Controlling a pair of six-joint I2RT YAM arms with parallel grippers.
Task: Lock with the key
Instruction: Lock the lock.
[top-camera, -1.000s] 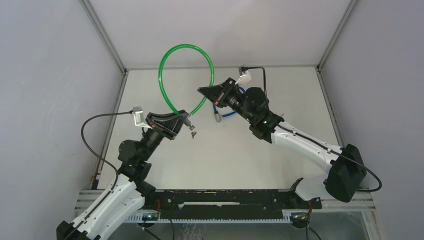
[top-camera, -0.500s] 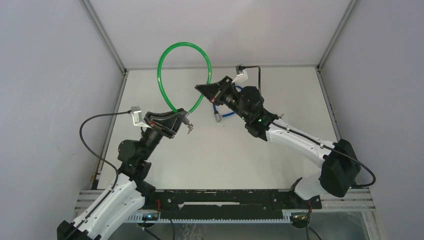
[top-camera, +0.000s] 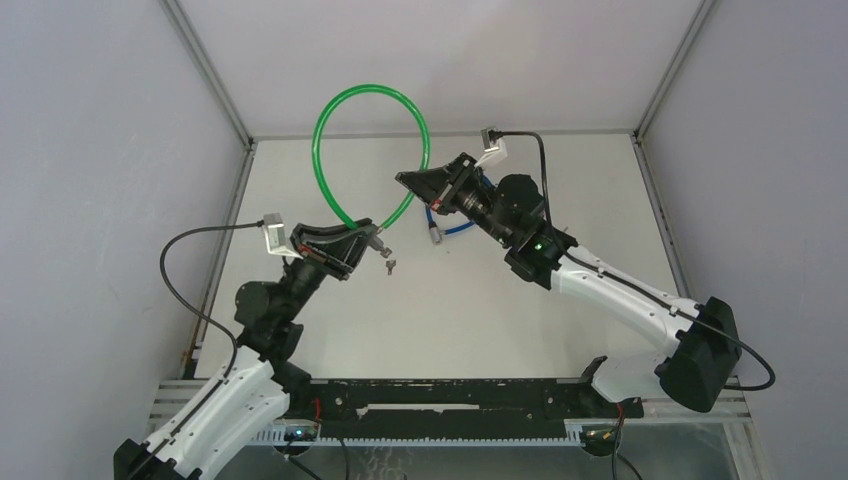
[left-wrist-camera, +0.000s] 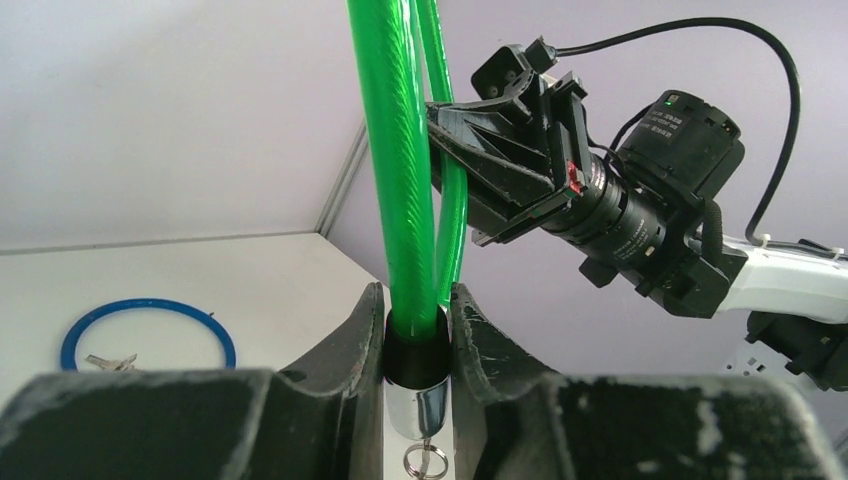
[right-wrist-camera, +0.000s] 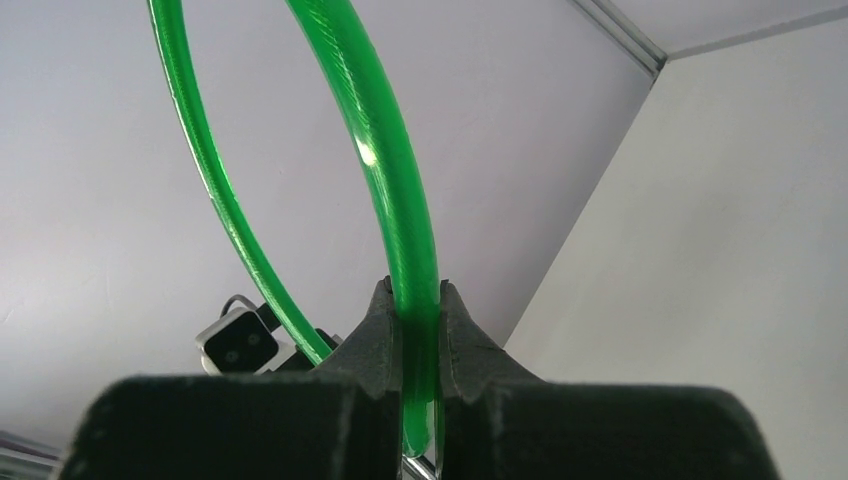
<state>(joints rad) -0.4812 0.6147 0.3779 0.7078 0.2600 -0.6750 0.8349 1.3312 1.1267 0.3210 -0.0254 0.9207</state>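
Note:
A green cable lock (top-camera: 370, 89) arches in a loop above the table, held at both ends. My left gripper (top-camera: 375, 237) is shut on its black and chrome lock end (left-wrist-camera: 417, 345). A key ring (left-wrist-camera: 425, 462) hangs below that end, and the key (top-camera: 390, 265) dangles from it. My right gripper (top-camera: 408, 182) is shut on the green cable (right-wrist-camera: 395, 200) near its other end, the fingers (right-wrist-camera: 378, 320) pinching it from both sides. The tip of that end shows below the fingers, near the lock end. The two grippers stand a short way apart.
A blue cable lock (top-camera: 455, 225) lies on the white table behind the right gripper; in the left wrist view it shows as a blue ring (left-wrist-camera: 145, 303) with keys (left-wrist-camera: 110, 362) inside. Grey walls with metal frame posts (top-camera: 215, 80) enclose the table.
The right arm swayed slightly left and came back. The hanging key swung a little. Both grips are unchanged.

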